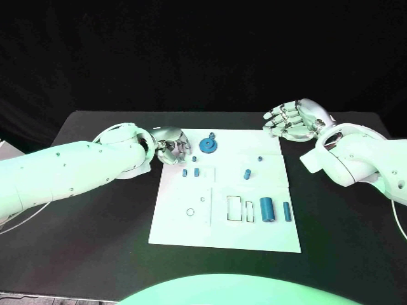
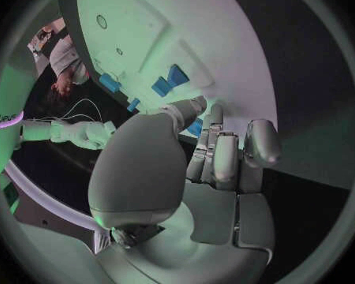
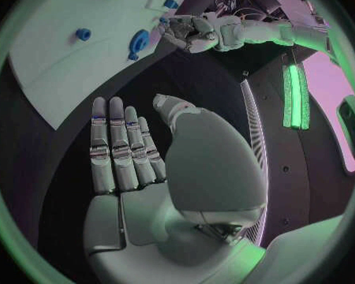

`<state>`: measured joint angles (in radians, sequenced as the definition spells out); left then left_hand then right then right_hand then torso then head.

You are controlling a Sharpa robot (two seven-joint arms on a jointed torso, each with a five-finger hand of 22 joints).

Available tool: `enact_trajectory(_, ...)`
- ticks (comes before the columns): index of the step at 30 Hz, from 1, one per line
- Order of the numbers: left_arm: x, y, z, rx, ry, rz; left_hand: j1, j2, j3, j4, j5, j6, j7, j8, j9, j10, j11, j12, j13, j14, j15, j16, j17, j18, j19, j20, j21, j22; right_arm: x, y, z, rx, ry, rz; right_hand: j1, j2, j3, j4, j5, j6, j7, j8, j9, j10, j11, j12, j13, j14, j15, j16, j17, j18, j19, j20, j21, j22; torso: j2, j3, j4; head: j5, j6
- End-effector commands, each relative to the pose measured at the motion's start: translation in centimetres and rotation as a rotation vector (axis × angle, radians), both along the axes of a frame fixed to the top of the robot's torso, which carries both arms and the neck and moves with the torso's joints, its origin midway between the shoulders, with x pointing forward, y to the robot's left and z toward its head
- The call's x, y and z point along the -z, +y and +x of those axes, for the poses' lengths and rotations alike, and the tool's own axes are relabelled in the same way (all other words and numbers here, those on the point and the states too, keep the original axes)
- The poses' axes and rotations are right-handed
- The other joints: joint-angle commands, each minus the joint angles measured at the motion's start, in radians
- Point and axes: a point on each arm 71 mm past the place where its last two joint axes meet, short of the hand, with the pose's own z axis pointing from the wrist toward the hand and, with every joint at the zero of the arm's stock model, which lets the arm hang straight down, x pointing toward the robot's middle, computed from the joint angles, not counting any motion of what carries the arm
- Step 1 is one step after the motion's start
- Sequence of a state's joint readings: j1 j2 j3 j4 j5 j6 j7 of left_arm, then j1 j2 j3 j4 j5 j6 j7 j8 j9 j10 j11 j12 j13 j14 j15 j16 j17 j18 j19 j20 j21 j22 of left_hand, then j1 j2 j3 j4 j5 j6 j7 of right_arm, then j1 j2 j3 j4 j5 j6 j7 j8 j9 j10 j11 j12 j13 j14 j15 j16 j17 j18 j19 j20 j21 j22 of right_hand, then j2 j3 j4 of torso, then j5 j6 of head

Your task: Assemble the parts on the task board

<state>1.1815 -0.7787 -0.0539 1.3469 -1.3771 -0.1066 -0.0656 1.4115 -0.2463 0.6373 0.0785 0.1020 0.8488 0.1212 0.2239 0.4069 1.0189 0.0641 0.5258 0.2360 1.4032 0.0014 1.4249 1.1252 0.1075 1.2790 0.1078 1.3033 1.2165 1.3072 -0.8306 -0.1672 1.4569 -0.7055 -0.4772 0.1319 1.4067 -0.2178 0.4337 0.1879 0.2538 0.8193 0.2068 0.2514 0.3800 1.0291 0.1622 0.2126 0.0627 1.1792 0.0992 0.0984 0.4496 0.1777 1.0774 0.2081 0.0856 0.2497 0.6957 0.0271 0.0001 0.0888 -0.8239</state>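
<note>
starting nearest the camera in the head view, the white task board (image 1: 224, 236) lies in the middle of the black table (image 1: 350, 254), its lower stretch bare. just above that, at lower right of the board, a thick blue cylinder (image 1: 267, 209) and a thinner blue pin (image 1: 287, 211) stand beside two outlined rectangular slots (image 1: 233, 209), probably parked there to be picked up. toward the board's centre sit two small blue pegs (image 1: 191, 171) and another small blue piece (image 1: 247, 173); near the top edge lies a round blue gear-like part (image 1: 208, 147). at the board's upper left corner the left hand (image 1: 170, 144) hovers with its fingers curled down over the board's edge, close to the gear-like part and the pegs; in the left wrist view its fingers (image 2: 225, 151) bend toward blue pieces, but whether they pinch one i cannot tell. my judgement is that it is placed there to work the parts on that side. the right hand (image 1: 295, 121) is at upper right of the frame, off the board over the table, fingers loosely curled together, holding nothing; the right wrist view shows its fingers (image 3: 118, 145) side by side. it seems kept clear so as not to crowd the left. nothing lies between either hand and the parts, though the left arm (image 1: 66, 168) itself hides the board's upper left corner.
</note>
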Motion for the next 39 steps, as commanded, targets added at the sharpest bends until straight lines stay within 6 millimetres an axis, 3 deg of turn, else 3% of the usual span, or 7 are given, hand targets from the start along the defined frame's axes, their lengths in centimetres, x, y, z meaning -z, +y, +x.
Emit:
enact_trajectory(1, -0.3, 0.6, 0.2, -0.026, 0.009, -0.059, 0.004, 0.003, 0.004, -0.008, -0.001, -0.002, 0.002, -0.002, 0.0, 0.004, -0.006, 0.007, 0.003, 0.003, -0.007, 0.003, -0.001, -0.011, 0.001, -0.002, -0.006, -0.004, 0.2, 0.3, -0.1, -0.066, -0.019, -0.105, 0.041, 0.009, 0.015, -0.041, -0.021, 0.03, -0.001, 0.003, -0.003, 0.027, -0.024, 0.0, 0.001, 0.083, -0.029, 0.044, 0.02, 0.007, 0.076, -0.036, 0.049, 0.018, -0.001, -0.0004, 0.001, -0.005, 0.002)
enact_trajectory(4, -0.9, 1.6, 0.4, -0.067, 0.02, -0.162, 0.004, 0.005, 0.008, -0.01, 0.001, 0.013, 0.011, 0.004, 0.004, -0.002, -0.002, 0.007, 0.008, -0.011, -0.005, -0.009, -0.03, -0.004, -0.021, -0.004, -0.027, -0.031, 0.3, 0.3, -0.2, -0.106, -0.042, -0.196, 0.057, 0.022, 0.007, -0.093, -0.033, 0.089, -0.027, 0.004, -0.01, 0.095, -0.05, 0.002, 0.003, 0.208, -0.075, 0.125, 0.068, 0.002, 0.166, -0.092, 0.159, 0.092, 0.001, -0.0009, 0.0, -0.01, 0.007)
enact_trajectory(8, -2.2, 3.3, 0.6, -0.149, 0.072, -0.437, 0.002, 0.007, 0.012, -0.013, 0.0, 0.03, 0.03, 0.009, 0.008, -0.023, 0.012, 0.009, 0.016, -0.057, 0.006, -0.045, -0.103, 0.013, -0.083, 0.0, -0.087, -0.099, 0.7, 0.5, -0.3, -0.187, -0.082, -0.392, 0.031, 0.028, 0.032, -0.149, -0.031, 0.163, -0.046, -0.033, -0.04, 0.181, -0.075, -0.067, 0.005, 0.297, -0.104, 0.302, 0.209, -0.008, 0.155, -0.14, 0.381, 0.29, -0.001, 0.0002, -0.0014, -0.025, 0.014)
enact_trajectory(15, -4.0, 4.5, 0.1, -0.205, 0.188, -0.867, -0.01, 0.016, -0.003, -0.012, 0.003, 0.039, 0.048, 0.009, 0.012, -0.088, 0.039, 0.017, 0.032, -0.206, 0.031, -0.163, -0.322, 0.056, -0.251, 0.022, -0.263, -0.288, 1.1, 0.9, -0.4, -0.255, -0.162, -0.657, -0.026, 0.002, 0.076, -0.138, -0.055, 0.176, -0.056, -0.059, -0.043, 0.206, -0.083, -0.122, 0.008, 0.321, -0.103, 0.51, 0.343, 0.002, 0.157, -0.133, 0.497, 0.401, 0.0, -0.0012, -0.0011, -0.056, 0.03)
enact_trajectory(19, -4.7, 4.5, -0.6, -0.196, 0.244, -1.035, -0.017, 0.018, -0.022, -0.009, 0.003, 0.029, 0.054, 0.006, 0.014, -0.118, 0.048, 0.007, 0.024, -0.336, 0.04, -0.287, -0.511, 0.077, -0.341, 0.028, -0.381, -0.399, 1.2, 1.2, -0.6, -0.26, -0.218, -0.769, -0.046, -0.023, 0.092, -0.123, -0.07, 0.167, -0.058, -0.071, -0.039, 0.179, -0.08, -0.148, 0.005, 0.339, -0.1, 0.77, 0.525, -0.032, 0.231, -0.127, 0.709, 0.599, 0.0, -0.0023, 0.0011, -0.068, 0.034)
enact_trajectory(28, -5.3, 4.2, -1.4, -0.174, 0.275, -1.124, -0.016, 0.019, -0.029, -0.009, 0.003, 0.027, 0.054, 0.006, 0.014, -0.123, 0.05, 0.005, 0.021, -0.345, 0.041, -0.301, -0.518, 0.077, -0.344, 0.03, -0.396, -0.408, 1.7, 2.0, -0.9, -0.257, -0.258, -0.865, -0.055, -0.046, 0.099, -0.101, -0.084, 0.161, -0.059, -0.08, -0.025, 0.149, -0.074, -0.146, 0.005, 0.347, -0.094, 1.047, 0.709, -0.074, 0.313, -0.12, 0.975, 0.851, -0.001, -0.0025, 0.0021, -0.07, 0.033)
enact_trajectory(39, -5.4, 4.1, -1.6, -0.167, 0.275, -1.143, -0.018, 0.019, -0.034, -0.007, 0.001, 0.023, 0.057, 0.004, 0.014, -0.125, 0.052, 0.005, 0.02, -0.344, 0.043, -0.304, -0.519, 0.077, -0.343, 0.031, -0.402, -0.413, 3.1, 3.2, -1.2, -0.263, -0.254, -0.884, -0.046, -0.041, 0.112, -0.095, -0.079, 0.167, -0.058, -0.078, -0.015, 0.157, -0.074, -0.143, 0.006, 0.35, -0.094, 1.128, 0.761, -0.09, 0.341, -0.119, 1.072, 0.944, 0.0, -0.0021, 0.0036, -0.073, 0.039)
